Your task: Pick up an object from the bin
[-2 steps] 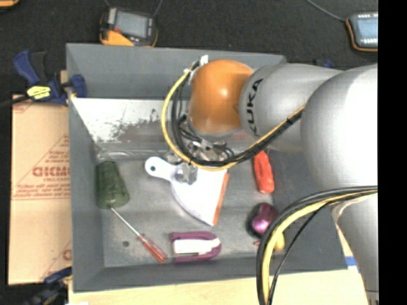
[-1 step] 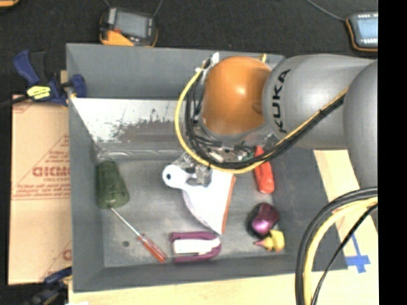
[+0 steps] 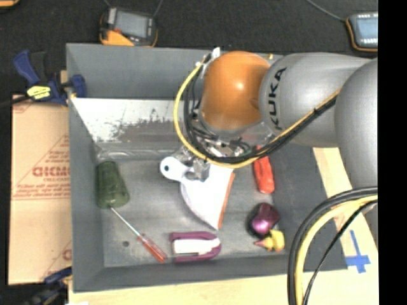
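My gripper [image 3: 198, 168] hangs under the arm's wrist in the middle of the bin. It is right over the upper end of a white scoop-shaped thing [image 3: 206, 199] with an orange edge along its right side. The scoop's round white handle end [image 3: 170, 168] sticks out just left of the gripper. The view does not show whether the gripper touches or grips the scoop. To the right of the scoop lies an orange stick-shaped thing [image 3: 264, 175].
A green lumpy thing [image 3: 111, 185] lies at the left. A thin screwdriver with an orange handle [image 3: 145, 241] and a purple-and-white clip [image 3: 194, 245] lie near the front wall. A purple ball-like thing [image 3: 262, 217] and a small yellow thing [image 3: 275, 241] sit at the front right.
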`<action>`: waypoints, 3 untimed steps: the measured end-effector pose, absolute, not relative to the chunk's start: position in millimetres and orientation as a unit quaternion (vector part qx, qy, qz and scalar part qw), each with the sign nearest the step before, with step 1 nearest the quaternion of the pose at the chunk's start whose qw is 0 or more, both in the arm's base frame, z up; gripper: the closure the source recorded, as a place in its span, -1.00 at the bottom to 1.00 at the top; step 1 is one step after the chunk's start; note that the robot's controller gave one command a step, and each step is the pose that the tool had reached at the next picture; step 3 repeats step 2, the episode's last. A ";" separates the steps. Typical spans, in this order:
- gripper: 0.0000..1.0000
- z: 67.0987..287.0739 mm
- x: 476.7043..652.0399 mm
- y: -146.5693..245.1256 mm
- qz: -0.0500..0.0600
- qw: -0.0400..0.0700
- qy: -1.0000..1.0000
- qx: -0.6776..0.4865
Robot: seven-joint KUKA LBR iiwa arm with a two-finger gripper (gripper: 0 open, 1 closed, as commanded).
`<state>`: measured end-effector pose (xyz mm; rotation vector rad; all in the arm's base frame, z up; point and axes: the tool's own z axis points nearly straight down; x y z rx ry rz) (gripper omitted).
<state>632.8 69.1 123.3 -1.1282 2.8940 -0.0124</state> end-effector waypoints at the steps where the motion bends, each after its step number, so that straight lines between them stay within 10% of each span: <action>1: 1.00 104.7 622.2 67.9 -0.002 0.017 0.966 -0.257; 3: 1.00 80.5 588.5 60.3 -0.004 0.018 0.922 -0.388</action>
